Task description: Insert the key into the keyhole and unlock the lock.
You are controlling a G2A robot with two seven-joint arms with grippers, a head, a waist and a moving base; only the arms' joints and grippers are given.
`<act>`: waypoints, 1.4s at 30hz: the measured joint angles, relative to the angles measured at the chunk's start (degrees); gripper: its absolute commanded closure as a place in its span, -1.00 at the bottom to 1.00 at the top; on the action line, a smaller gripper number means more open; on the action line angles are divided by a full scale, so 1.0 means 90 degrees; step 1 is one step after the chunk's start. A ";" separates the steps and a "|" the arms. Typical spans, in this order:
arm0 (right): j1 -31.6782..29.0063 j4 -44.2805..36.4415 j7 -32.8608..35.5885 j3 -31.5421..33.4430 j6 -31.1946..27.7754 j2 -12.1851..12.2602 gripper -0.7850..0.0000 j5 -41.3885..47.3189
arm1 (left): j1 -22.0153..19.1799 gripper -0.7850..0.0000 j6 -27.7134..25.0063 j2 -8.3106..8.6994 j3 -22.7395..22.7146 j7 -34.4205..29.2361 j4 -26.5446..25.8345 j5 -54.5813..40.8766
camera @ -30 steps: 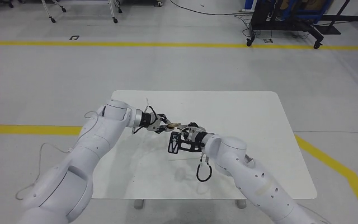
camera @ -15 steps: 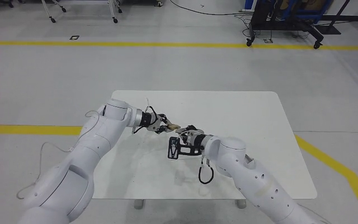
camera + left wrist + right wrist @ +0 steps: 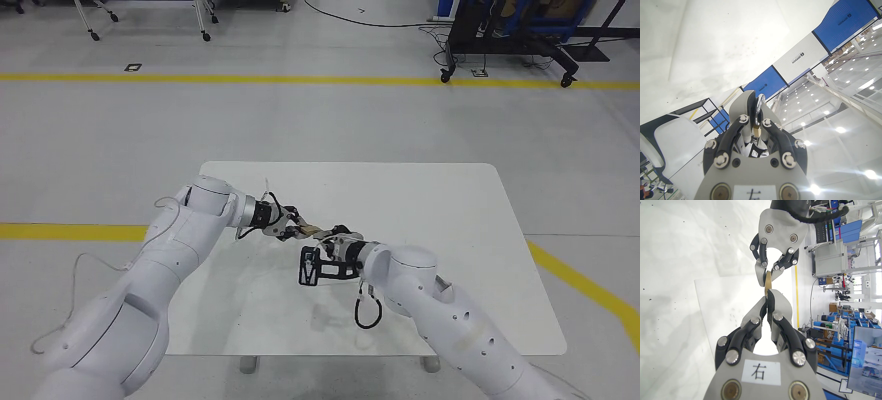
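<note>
The brass lock (image 3: 768, 283) hangs above the white table (image 3: 450, 200), pinched edge-on in my left gripper (image 3: 765, 280), which is shut on it. In the left wrist view the lock's silver shackle (image 3: 759, 106) and brass body (image 3: 757, 130) sit between the left gripper (image 3: 755, 98) fingers. My right gripper (image 3: 767, 294) faces the left one tip to tip, shut at the lock's free end. The key is hidden between its pads. In the top view the lock (image 3: 311, 229) sits between the left gripper (image 3: 293, 227) and the right gripper (image 3: 326, 238), over the table's left middle.
A black cable loop (image 3: 366, 308) hangs from the right forearm over the table's near side. Yellow floor lines (image 3: 300, 78) run around the table. Racks and carts (image 3: 510, 40) stand far off at the back.
The right wrist has shifted slightly toward the near left and turned a little. The lock has dipped a touch with it. Both grippers have stayed shut.
</note>
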 measured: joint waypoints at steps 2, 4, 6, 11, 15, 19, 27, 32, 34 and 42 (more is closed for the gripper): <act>0.0021 0.0030 0.0020 -0.0024 0.0011 -0.0012 1.00 -0.0002 | -0.0001 1.00 -0.0013 -0.0005 -0.0006 -0.0015 0.0008 0.0019; 0.0044 0.0060 0.0059 -0.0049 0.0026 -0.0025 1.00 -0.0007 | 0.0000 1.00 -0.0018 -0.0009 -0.0011 -0.0035 0.0014 0.0034; 0.0061 0.0079 0.0093 -0.0075 0.0042 -0.0037 1.00 -0.0010 | 0.0001 1.00 -0.0027 -0.0012 -0.0014 -0.0048 0.0019 0.0048; 0.0097 0.0115 0.0229 -0.0145 0.0111 -0.0073 1.00 -0.0036 | 0.0000 1.00 -0.0045 -0.0022 -0.0020 -0.0064 0.0037 0.0080; 0.0119 0.0152 0.0371 -0.0183 0.0212 -0.0105 1.00 -0.0031 | -0.0001 1.00 -0.0050 -0.0029 -0.0027 -0.0070 0.0050 0.0089; 0.0124 0.0149 0.0455 -0.0183 0.0280 -0.0131 0.84 0.0030 | 0.0001 1.00 -0.0049 -0.0037 -0.0044 -0.0069 0.0068 0.0075; 0.0088 0.0089 0.0486 -0.0149 0.0181 -0.0139 1.00 0.0046 | 0.0001 1.00 -0.0057 -0.0048 -0.0059 -0.0077 0.0087 0.0097; 0.0090 0.0101 0.0486 -0.0178 0.0149 -0.0151 1.00 -0.0004 | -0.0004 1.00 -0.0065 -0.0052 -0.0065 -0.0085 0.0098 0.0123; 0.0099 0.0117 0.0488 -0.0188 0.0153 -0.0160 1.00 -0.0007 | 0.0000 1.00 -0.0059 -0.0055 -0.0074 -0.0080 0.0106 0.0106; 0.0176 0.0253 0.0489 -0.0224 0.0188 -0.0204 1.00 0.0023 | 0.0000 1.00 -0.0060 -0.0061 -0.0069 -0.0079 0.0113 0.0113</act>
